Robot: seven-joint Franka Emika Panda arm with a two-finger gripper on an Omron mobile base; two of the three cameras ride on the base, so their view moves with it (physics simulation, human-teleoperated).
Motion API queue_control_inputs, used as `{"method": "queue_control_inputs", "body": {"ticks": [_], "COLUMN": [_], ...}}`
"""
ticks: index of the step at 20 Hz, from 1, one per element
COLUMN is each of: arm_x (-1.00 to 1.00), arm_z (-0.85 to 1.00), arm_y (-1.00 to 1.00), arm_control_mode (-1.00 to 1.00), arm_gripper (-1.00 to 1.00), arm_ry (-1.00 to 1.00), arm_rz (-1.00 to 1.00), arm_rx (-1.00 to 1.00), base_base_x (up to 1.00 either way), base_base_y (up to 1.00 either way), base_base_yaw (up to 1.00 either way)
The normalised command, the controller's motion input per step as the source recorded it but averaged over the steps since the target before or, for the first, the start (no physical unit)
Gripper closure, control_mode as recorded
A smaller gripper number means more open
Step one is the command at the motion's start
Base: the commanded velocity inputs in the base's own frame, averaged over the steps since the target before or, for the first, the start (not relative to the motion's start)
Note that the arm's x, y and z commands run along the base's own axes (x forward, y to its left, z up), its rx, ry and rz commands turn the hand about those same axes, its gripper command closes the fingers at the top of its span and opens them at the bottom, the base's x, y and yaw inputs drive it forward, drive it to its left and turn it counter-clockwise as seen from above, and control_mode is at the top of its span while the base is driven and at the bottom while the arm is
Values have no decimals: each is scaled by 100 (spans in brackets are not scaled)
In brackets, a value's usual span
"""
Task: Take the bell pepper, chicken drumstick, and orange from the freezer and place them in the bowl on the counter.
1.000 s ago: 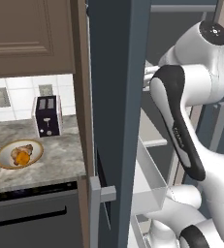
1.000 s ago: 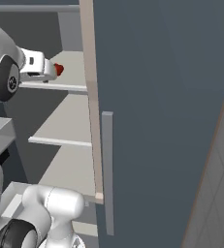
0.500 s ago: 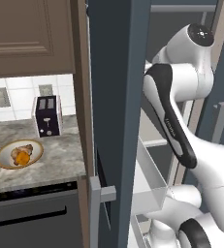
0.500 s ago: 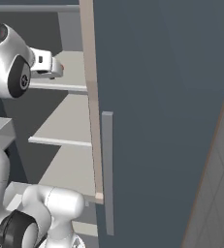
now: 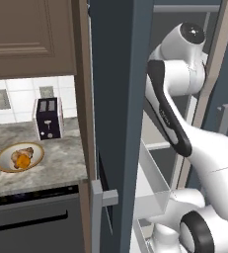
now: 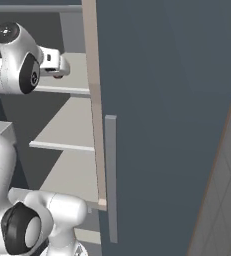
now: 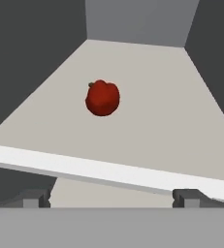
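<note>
Since a second earlier the arm had swung its upper joints higher and further into the freezer [image 5: 115, 99], and in the right base view the wrist had slid to cover most of the bell pepper [image 7: 102, 98], leaving a red sliver under it. Both base pictures otherwise matched the earlier ones, so the base had not driven.

From the hand camera the bell pepper sat alone on a pale shelf [image 7: 171, 121], roughly mid-depth and left of centre, well beyond the shelf's white front edge. The gripper [image 7: 111, 198] stood short of that edge with its two dark fingertips [image 7: 33, 197] spread wide apart and nothing between them; the pepper was untouched.

The left base view gave what the others lacked: the marbled counter [image 5: 61, 163] beside the freezer, carrying a dark toaster [image 5: 48, 118] near the wall and the beige bowl [image 5: 2, 159] in front of it. In that bowl lay the orange [image 5: 20, 161] and the golden-brown chicken drumstick [image 5: 28, 152], touching each other. A clear drawer [image 5: 152, 183] showed low inside the freezer.
</note>
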Motion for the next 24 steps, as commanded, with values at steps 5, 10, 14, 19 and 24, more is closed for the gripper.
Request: {"method": "queue_control_inputs", "body": {"ticks": [5,10,14,19,24], "arm_x": [37,18,14,23,13], "arm_z": [0,0,0,-1,-19], "arm_y": [17,22,19,2,0], "arm_control_mode": [-100,-100,-100,-100,-100], "arm_gripper": [-100,-100,-100,-100,-100], "arm_ry": [3,4,3,0,0], "arm_rz": [0,3,3,0,0], "arm_rx": [0,0,0,0,0], "base_base_x": [0,0,0,0,0], "base_base_y": [0,0,0,0,0], "base_base_yaw": [0,0,0,0,0]}}
